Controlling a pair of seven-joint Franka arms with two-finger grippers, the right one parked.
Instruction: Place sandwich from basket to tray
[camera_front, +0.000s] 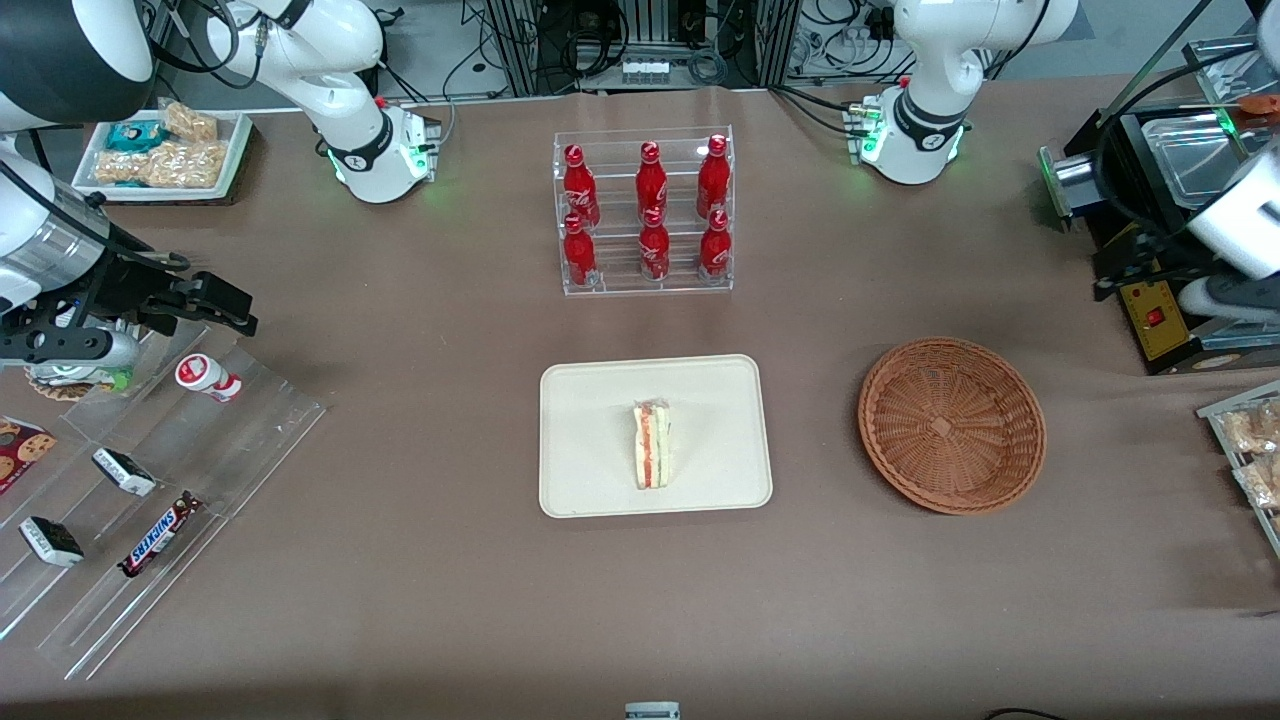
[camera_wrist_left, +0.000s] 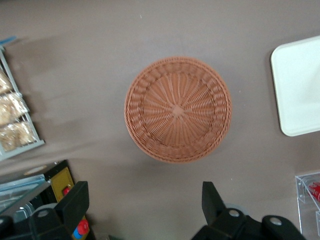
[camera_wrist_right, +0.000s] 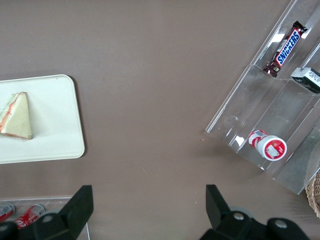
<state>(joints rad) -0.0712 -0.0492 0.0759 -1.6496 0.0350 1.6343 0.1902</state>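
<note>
The sandwich (camera_front: 652, 445), a pale wedge with a red-orange stripe, lies on the cream tray (camera_front: 560, 440) in the middle of the table; the right wrist view shows the sandwich (camera_wrist_right: 15, 116) on the tray (camera_wrist_right: 55, 125) too. The wicker basket (camera_front: 951, 425) stands beside the tray toward the working arm's end and is empty. My left gripper (camera_wrist_left: 145, 200) hangs open high above the table, close to the basket (camera_wrist_left: 177, 109), with nothing between its fingers. A corner of the tray (camera_wrist_left: 300, 90) shows in the left wrist view. The left arm (camera_front: 1240, 225) reaches in at the working arm's end.
A clear rack of red bottles (camera_front: 645, 215) stands farther from the front camera than the tray. A black device with a yellow panel (camera_front: 1150, 300) and a rack of bagged snacks (camera_front: 1250, 440) sit at the working arm's end. An acrylic shelf with candy bars (camera_front: 150, 480) lies toward the parked arm's end.
</note>
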